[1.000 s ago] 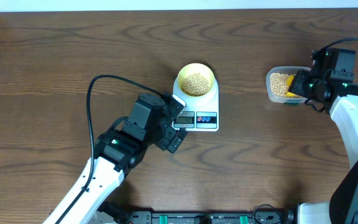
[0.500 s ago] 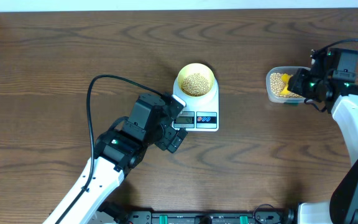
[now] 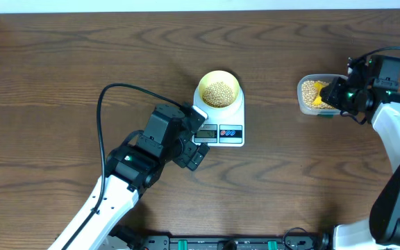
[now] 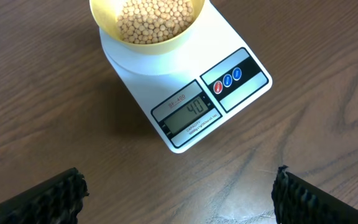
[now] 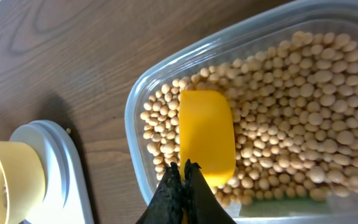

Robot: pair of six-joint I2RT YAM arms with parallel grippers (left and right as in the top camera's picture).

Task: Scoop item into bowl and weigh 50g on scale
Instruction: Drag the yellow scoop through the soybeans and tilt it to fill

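The pale-yellow bowl point(image 3: 219, 89) holds a heap of tan beans point(image 4: 153, 17) and stands on the white scale point(image 3: 221, 125); its display point(image 4: 190, 112) reads 40. My left gripper point(image 4: 179, 196) is open and empty, just in front of the scale. My right gripper point(image 5: 183, 180) is shut on the yellow scoop point(image 5: 206, 137), which rests in the beans point(image 5: 291, 106) of the clear tub point(image 3: 313, 94) at the right. The bowl also shows at the left edge of the right wrist view point(image 5: 8, 180).
The dark wooden table point(image 3: 61, 83) stretches left and behind the scale. A black cable point(image 3: 110, 94) loops from the left arm. The tub's wall point(image 5: 135, 130) rises beside the scoop.
The right gripper with the scoop has shifted slightly left within the tub. The left arm, bowl and scale have not moved.
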